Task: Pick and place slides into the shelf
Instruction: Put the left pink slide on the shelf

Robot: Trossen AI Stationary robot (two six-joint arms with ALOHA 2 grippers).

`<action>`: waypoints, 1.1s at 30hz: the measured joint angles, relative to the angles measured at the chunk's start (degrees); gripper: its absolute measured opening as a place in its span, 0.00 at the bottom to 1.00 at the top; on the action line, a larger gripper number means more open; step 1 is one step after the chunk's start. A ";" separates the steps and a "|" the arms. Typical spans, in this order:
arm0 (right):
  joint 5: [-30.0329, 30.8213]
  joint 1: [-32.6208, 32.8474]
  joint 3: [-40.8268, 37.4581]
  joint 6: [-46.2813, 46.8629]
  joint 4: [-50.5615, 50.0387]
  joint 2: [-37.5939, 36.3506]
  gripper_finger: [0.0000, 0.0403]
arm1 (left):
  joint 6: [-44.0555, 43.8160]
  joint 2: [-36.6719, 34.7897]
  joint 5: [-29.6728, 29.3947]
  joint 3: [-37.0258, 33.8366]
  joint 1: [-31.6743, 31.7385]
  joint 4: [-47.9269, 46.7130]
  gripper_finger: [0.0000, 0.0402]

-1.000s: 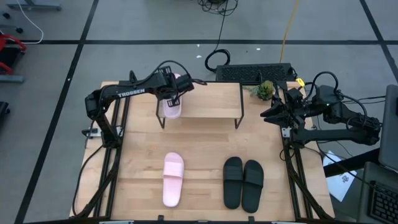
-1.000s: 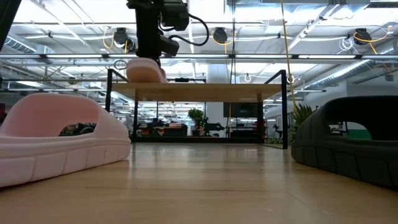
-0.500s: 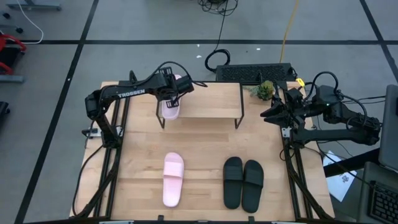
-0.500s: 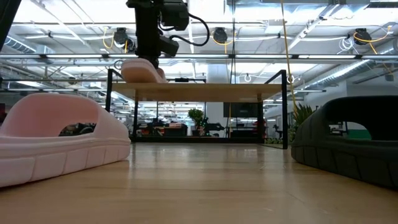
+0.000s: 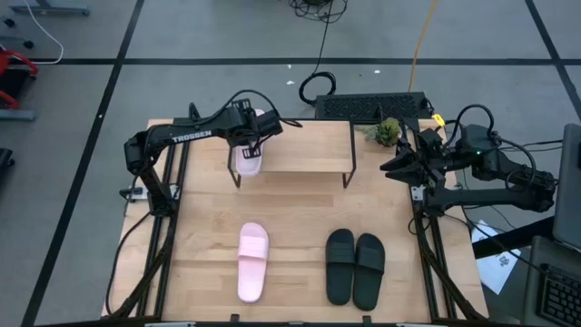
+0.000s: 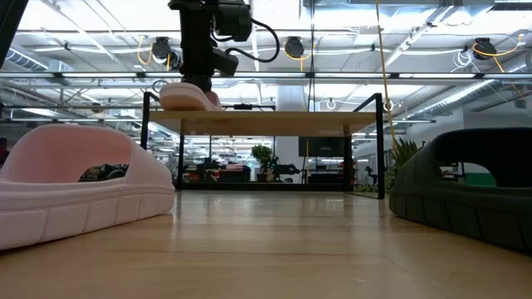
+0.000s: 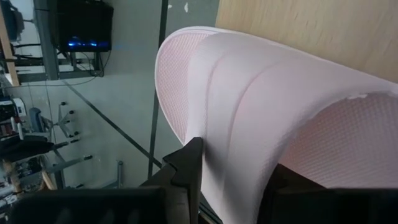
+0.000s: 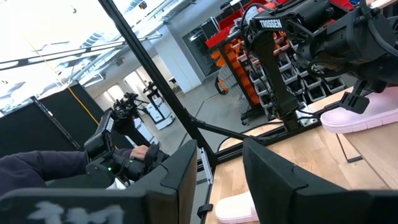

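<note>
Left hand (image 5: 251, 136) clamping pink slide (image 5: 248, 156) by strap, slide resting at shelf (image 5: 304, 145) left end, long axis running front to back. Right hand (image 5: 392, 165) waiting beside shelf's right end, partly open, holding nothing.

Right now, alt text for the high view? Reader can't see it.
Seen from above, the left gripper holds a pink slide at the left end of the shelf, part of it past the shelf's front edge. A second pink slide and two black slides lie on the table nearer the front; the right gripper waits at the table's right edge.
</note>
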 joint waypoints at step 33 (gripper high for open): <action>0.00 0.00 0.01 1.18 0.00 0.01 0.30 | -1.34 0.00 7.76 0.00 1.10 -0.34 0.21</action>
